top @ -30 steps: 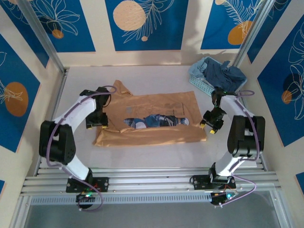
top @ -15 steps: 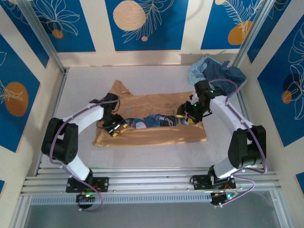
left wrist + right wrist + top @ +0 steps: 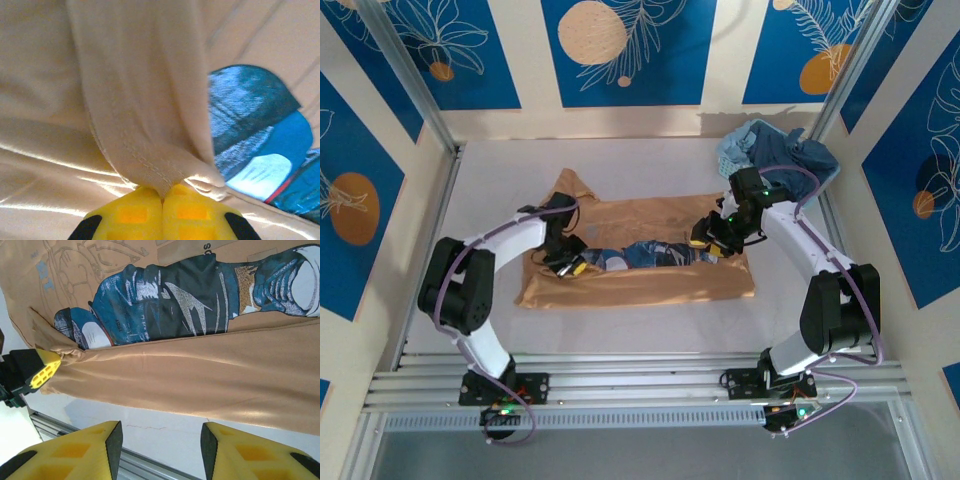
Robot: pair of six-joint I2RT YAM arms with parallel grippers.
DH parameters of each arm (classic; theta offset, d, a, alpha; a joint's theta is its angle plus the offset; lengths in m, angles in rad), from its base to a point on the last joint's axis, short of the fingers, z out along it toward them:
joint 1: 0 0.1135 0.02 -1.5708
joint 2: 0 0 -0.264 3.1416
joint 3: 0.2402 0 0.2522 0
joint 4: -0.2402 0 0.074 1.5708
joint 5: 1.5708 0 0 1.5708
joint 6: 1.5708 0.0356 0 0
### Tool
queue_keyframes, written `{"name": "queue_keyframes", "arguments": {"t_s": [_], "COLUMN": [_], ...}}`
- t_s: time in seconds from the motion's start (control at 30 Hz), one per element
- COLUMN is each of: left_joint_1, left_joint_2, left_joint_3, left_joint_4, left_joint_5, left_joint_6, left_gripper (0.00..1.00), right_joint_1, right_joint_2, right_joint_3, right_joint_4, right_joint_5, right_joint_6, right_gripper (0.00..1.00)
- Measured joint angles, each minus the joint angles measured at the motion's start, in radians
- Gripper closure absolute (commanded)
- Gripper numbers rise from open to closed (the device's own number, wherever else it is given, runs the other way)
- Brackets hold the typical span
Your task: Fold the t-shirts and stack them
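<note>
The tan-orange t-shirt [image 3: 640, 285] lies on the table, its front long edge folded in so a strip of the blue-and-white print [image 3: 650, 254] shows. My left gripper [image 3: 572, 266] is shut on a stitched hem of this shirt [image 3: 150, 170], pinched between the yellow fingertips [image 3: 192, 210], with the print [image 3: 255, 135] just to the right. My right gripper [image 3: 708, 240] hovers open over the shirt's right part, nothing between its fingers [image 3: 75, 450]. From the right wrist, the left gripper [image 3: 42, 372] holds the fold's end. The dark blue t-shirt [image 3: 790, 150] is heaped in the basket.
The light-blue lattice basket [image 3: 735, 172] stands at the back right corner. Bare white table [image 3: 165, 420] runs in front of the shirt, ending at the metal rails [image 3: 640, 385] by the arm bases. Patterned walls close in the left, back and right sides.
Both arms swung inward from the shirt's sides to over it. The left gripper has closed on the tan hem near the print's left end. The right gripper's jaws stay open.
</note>
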Motion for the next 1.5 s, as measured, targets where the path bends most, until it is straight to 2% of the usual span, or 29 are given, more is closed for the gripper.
{"name": "queue_keyframes", "arguments": {"t_s": [0.13,0.27,0.5,0.63,0.8,1.0,1.07,1.13,1.2,1.33,1.5], "left_joint_1": [-0.013,-0.042,-0.137,-0.18,-0.202,-0.202,-0.202,-0.202,-0.202,-0.199,-0.154], "left_joint_2": [0.05,0.164,0.361,0.418,0.439,0.438,0.438,0.438,0.436,0.36,0.163], "left_joint_3": [0.107,0.269,0.55,0.623,0.638,0.682,0.691,0.692,0.688,0.607,0.428], "left_joint_4": [-0.047,-0.119,-0.296,-0.368,-0.409,-0.385,-0.367,-0.345,-0.318,-0.25,-0.195], "left_joint_5": [-0.024,-0.035,-0.107,-0.15,-0.229,-0.292,-0.293,-0.29,-0.29,-0.294,-0.259], "left_joint_6": [0.067,0.187,0.435,0.532,0.611,0.705,0.735,0.766,0.793,0.818,0.736], "left_gripper": [1.0,1.0,1.0,1.0,0.95,0.89,0.81,0.63,0.52,0.53,0.66], "right_joint_1": [0.0,-0.001,-0.008,-0.013,-0.014,-0.014,-0.014,-0.014,-0.014,-0.014,-0.014], "right_joint_2": [0.0,0.0,0.0,0.0,0.0,0.0,0.0,0.0,0.0,-0.001,-0.001], "right_joint_3": [0.0,0.0,-0.002,-0.015,-0.03,-0.046,-0.046,-0.046,-0.046,-0.046,-0.05], "right_joint_4": [0.0,0.0,-0.003,-0.004,-0.004,0.0,0.0,0.0,0.0,0.0,0.006], "right_joint_5": [0.0,-0.004,-0.007,-0.008,-0.012,-0.02,-0.023,-0.026,-0.026,-0.026,-0.033], "right_joint_6": [0.001,0.0,0.0,0.0,0.0,0.002,0.004,0.004,0.004,0.004,0.008], "right_gripper": [0.58,0.59,0.61,0.61,0.61,0.62,0.62,0.62,0.62,0.62,0.67]}}
